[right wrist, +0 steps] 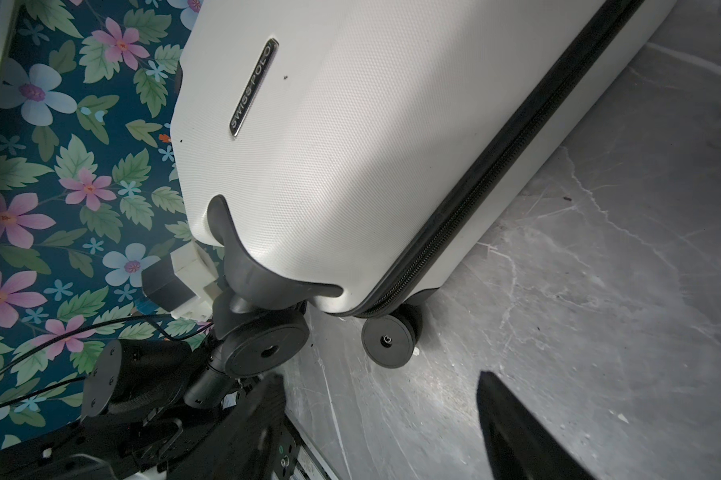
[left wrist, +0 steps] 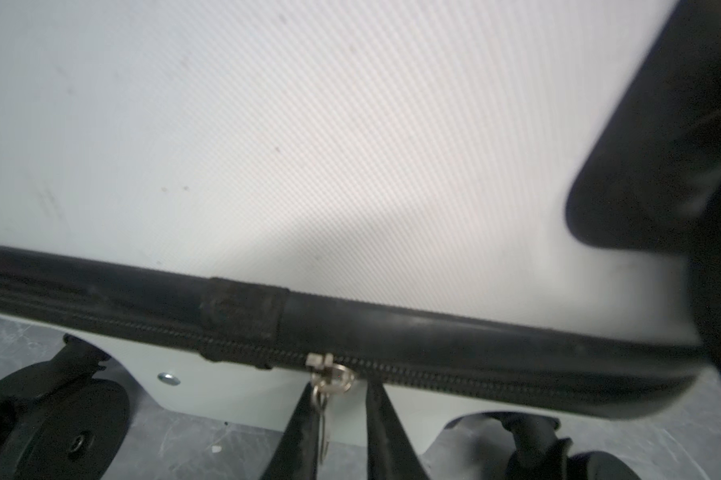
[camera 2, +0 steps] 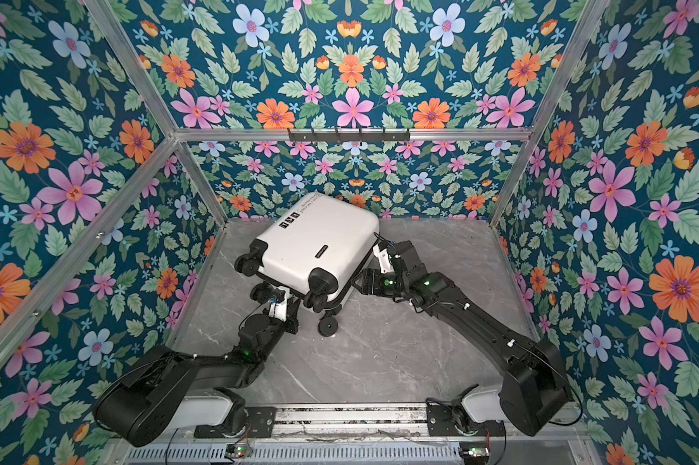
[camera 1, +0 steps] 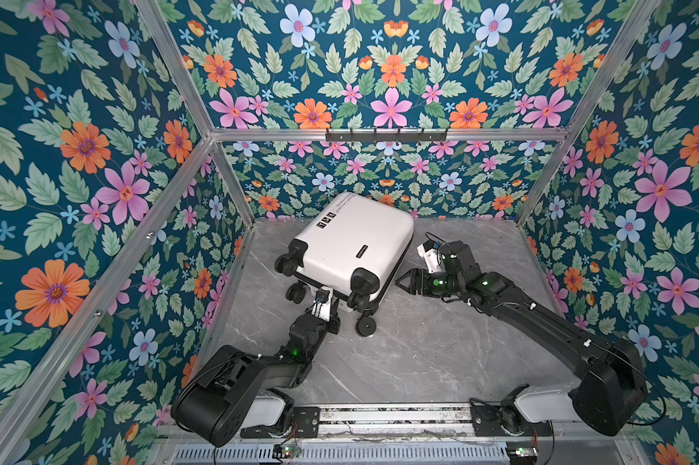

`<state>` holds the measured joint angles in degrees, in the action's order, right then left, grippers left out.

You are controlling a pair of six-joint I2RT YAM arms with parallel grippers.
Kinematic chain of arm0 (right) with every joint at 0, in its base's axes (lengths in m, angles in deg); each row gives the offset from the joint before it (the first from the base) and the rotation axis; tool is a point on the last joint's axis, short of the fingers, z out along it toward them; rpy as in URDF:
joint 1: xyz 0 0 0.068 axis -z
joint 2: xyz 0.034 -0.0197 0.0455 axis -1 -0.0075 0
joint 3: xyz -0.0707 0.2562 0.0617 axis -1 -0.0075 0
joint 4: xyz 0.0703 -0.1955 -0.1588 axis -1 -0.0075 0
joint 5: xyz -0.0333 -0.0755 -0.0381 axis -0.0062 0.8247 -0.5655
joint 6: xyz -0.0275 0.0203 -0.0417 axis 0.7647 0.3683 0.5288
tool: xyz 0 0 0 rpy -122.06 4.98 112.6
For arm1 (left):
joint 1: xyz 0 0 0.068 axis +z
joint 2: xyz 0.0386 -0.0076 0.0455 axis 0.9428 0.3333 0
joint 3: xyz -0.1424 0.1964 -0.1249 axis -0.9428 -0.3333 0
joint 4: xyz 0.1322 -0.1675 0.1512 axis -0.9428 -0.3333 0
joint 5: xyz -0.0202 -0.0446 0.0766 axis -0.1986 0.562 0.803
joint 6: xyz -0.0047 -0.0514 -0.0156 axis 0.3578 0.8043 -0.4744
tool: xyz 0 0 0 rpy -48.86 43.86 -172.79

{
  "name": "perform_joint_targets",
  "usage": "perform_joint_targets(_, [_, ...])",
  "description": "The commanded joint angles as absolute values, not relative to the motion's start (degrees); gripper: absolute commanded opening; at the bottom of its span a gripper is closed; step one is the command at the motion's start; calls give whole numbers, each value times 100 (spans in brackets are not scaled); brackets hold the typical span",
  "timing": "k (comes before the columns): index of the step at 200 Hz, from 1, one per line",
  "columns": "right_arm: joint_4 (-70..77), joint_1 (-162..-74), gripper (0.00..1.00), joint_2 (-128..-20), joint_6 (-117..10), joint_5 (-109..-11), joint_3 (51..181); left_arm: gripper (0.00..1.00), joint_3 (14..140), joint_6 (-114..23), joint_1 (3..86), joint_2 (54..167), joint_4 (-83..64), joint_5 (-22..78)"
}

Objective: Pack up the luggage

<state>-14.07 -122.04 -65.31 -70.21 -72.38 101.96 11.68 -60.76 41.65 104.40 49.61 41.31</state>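
The white luggage (camera 1: 351, 245) (camera 2: 319, 245) lies closed on its side near the back of the table. Its black wheels (camera 1: 366, 324) point toward the front. My left arm reaches to the zipper seam at the wheel end. In the left wrist view my left gripper (left wrist: 340, 390) stands narrow around the metal zipper pull (left wrist: 329, 374). The pull hangs against one finger (left wrist: 300, 432). Blur hides whether it is pinched. My right gripper (camera 1: 400, 282) (right wrist: 381, 386) is open and holds nothing, beside the luggage's right side, close to a wheel (right wrist: 387, 343).
The grey marble table (camera 1: 420, 354) is boxed in by floral walls and aluminium posts. A black hook rail (camera 1: 386, 135) hangs on the back wall. Both arm bases sit on a metal rail (camera 1: 380, 418) along the front edge.
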Motion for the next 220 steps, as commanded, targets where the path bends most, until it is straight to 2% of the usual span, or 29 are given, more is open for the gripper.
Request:
perform_joint_targets(1, [-1426,-12209,74,-6584,-6981,-7271,10219,14,1229,-6127,4173,10402,5250,4048])
perform_joint_targets(24, [-1391,-12209,73,-6637,-6992,-7296,10245,0,1255,-6149,4168,10307,5114,3989])
perform_joint_targets(72, [-1358,-12209,73,-6732,-6956,-7358,10253,0,1280,-6105,4171,10075,4807,4001])
perform_joint_targets(106, [-1203,-12323,73,-6727,-6995,-7521,10209,0,1631,-6068,4172,9684,3693,3632])
perform_joint_targets(143, [-396,-12689,77,-6582,-7456,-7700,9879,0,1792,-5927,4175,9276,2778,3322])
perform_joint_targets(220, [-32,-13166,74,-7606,-8065,-7797,10655,0,1921,-5824,4168,9064,2209,3116])
